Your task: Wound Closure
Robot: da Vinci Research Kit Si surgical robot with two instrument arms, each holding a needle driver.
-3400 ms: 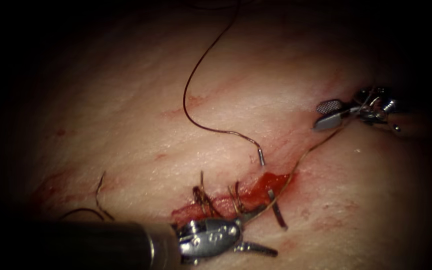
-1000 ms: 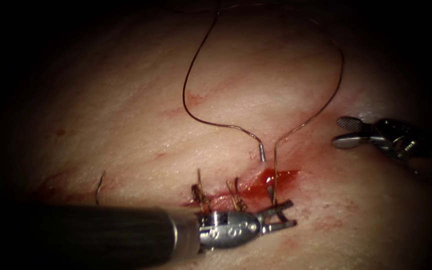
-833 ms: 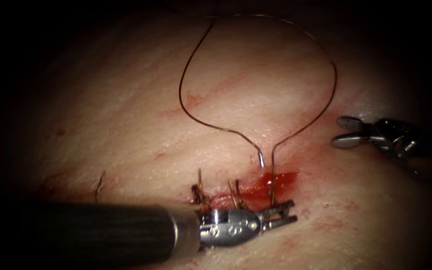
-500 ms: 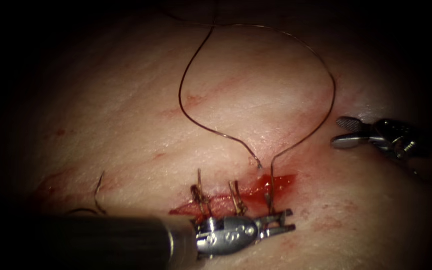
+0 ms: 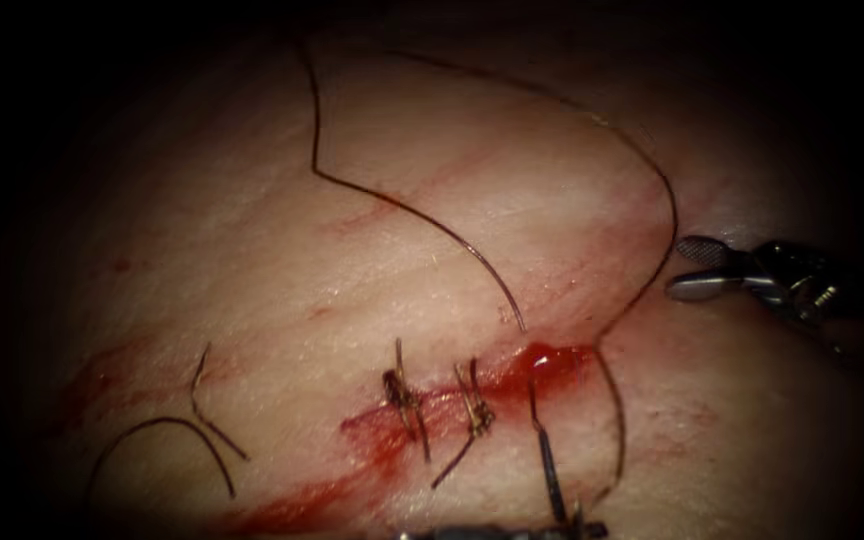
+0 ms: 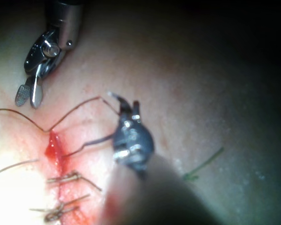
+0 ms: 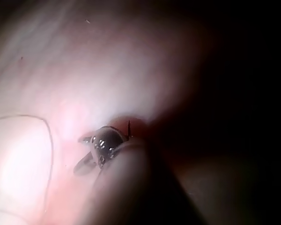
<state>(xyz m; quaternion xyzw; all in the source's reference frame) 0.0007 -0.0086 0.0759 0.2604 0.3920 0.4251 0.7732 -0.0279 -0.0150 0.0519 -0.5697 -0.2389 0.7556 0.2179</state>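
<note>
The cut (image 5: 452, 400) in the tissue (image 5: 252, 260) carries two tied stitches (image 5: 402, 395). At the picture's bottom edge my left tool (image 5: 577, 525) (image 6: 129, 107) is shut on the needle (image 5: 547, 455) near its tip. The needle's tail is out of the tissue, with thread running from it into the cut's right end, beside a red fluid pool (image 5: 552, 358). Thread (image 5: 422, 215) enters the tissue just above that pool, and a second strand (image 5: 670, 220) arcs round to the right. My right tool (image 5: 682, 268) (image 6: 29, 99) (image 7: 79, 154) hangs open to the right of the cut, holding nothing.
Cut ends of thread (image 5: 207, 400) lie on the tissue at the lower left, and one forms a small arc (image 5: 162, 425). Red fluid streaks (image 5: 292, 495) run from the cut's left end toward the bottom edge.
My left tool has shut on the needle and pulled it down toward the bottom edge. The needle's tail has come out of the tissue, drawing thread after it. The right tool has stayed put.
</note>
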